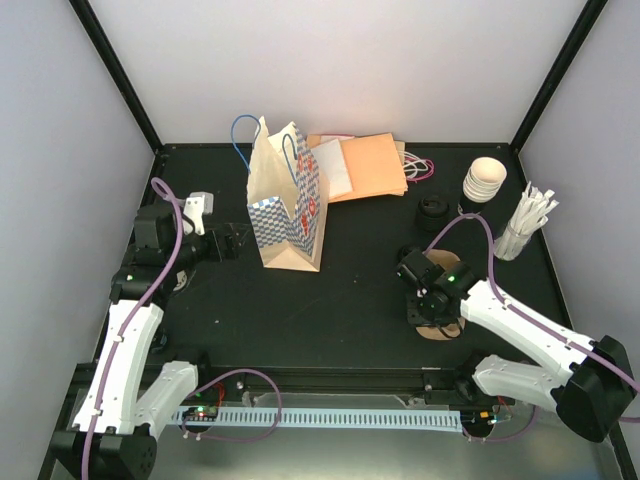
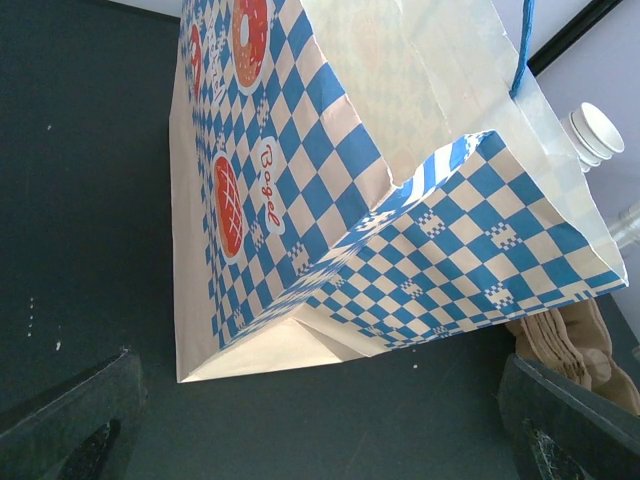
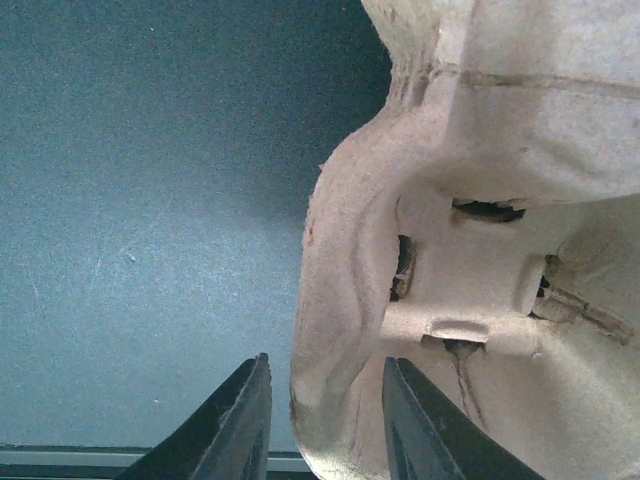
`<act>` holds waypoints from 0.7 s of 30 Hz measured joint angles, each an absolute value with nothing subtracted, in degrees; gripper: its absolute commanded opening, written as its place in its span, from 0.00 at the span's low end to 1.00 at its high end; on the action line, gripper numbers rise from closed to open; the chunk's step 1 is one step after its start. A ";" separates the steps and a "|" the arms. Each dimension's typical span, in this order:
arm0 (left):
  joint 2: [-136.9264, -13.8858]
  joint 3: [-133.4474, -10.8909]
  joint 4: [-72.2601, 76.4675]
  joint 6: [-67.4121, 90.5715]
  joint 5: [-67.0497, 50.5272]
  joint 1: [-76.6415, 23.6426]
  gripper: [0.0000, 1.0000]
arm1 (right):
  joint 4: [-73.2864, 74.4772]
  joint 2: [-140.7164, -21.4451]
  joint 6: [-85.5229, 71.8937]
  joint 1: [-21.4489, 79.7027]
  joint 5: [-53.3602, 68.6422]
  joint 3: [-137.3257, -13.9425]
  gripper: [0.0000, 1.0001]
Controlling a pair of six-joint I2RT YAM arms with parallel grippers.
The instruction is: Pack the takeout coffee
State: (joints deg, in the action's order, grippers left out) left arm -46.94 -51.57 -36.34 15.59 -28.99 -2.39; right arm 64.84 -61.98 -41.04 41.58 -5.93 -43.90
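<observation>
Your left tool (image 1: 228,243) was spread as wide as it goes. It hung well above the tabletop (image 1: 340,300), just left of the standing paper bag (image 1: 288,200) and apart from it. In your left wrist view its dark fingers (image 2: 70,425) sat at the bottom corners, and the bag's blue-and-white checked side and folded base filled the frame between them. The bag stood upright with its blue handles up.

Your right tool (image 3: 327,362) was down at the near right of the tabletop, on the brown pulp carrier (image 1: 440,332). The right wrist view showed its fingers (image 3: 240,425) straddling the carrier's rim, one outside over bare tabletop and the other over the moulded inside. They were partly drawn together, but these views did not show whether they pinched the rim or only bracketed it.

The takeout coffee (image 1: 434,210) sat on the tabletop toward the far right, well apart from the bag and touched by neither tool. It was beyond your right tool and just left of the stack of cream cups (image 1: 484,180). From above only its round black lid showed. A bundle of white wrapped straws (image 1: 528,222) stood right of that stack. Flat kraft bags (image 1: 365,165) lay near the far edge, behind and to the right of the standing bag.
</observation>
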 measured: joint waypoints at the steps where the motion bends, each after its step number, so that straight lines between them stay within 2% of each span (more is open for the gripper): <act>1: -47.00 -51.55 -36.34 15.59 -28.99 -2.39 0.99 | 64.77 -62.00 -40.97 41.58 -5.91 -43.90 0.32; 6: -47.03 -51.55 -36.32 15.59 -28.99 -2.39 0.99 | 64.75 -62.00 -41.01 41.58 -5.85 -43.90 0.27; 12: -47.05 -51.55 -36.32 15.59 -28.99 -2.39 0.99 | 64.95 -61.71 -40.99 41.58 -5.89 -43.92 0.14; 21: -47.05 -51.55 -36.32 15.59 -28.99 -2.39 0.99 | 66.26 -61.39 -41.10 41.58 -6.09 -44.82 0.11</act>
State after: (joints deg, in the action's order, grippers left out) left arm -47.05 -51.55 -36.32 15.59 -28.99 -2.39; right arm 66.26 -61.39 -41.10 41.58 -6.09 -44.82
